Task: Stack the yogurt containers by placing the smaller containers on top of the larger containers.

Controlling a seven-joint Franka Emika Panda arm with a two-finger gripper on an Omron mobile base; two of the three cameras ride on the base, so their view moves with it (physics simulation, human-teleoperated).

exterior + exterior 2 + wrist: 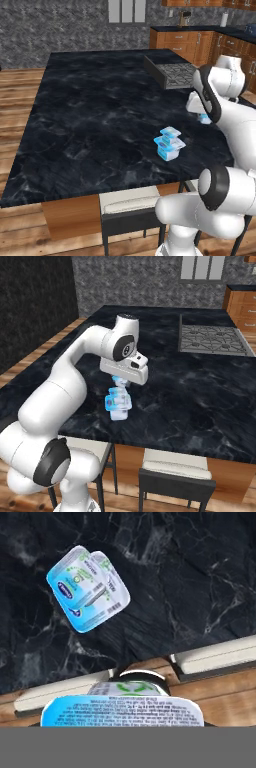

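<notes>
One small cup [170, 133] tops the big tub [170, 148]; the gripper [125, 712] seemingly clamps another cup [122, 711].

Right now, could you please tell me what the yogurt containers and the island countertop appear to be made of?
The stacked yogurt containers look like thin white plastic with glossy light-blue printed lids, judging by the label and barcode in the hand view. The container held at the end effector looks the same. The countertop seems polished black marble or stone: pale veining and a faint sheen.
</notes>
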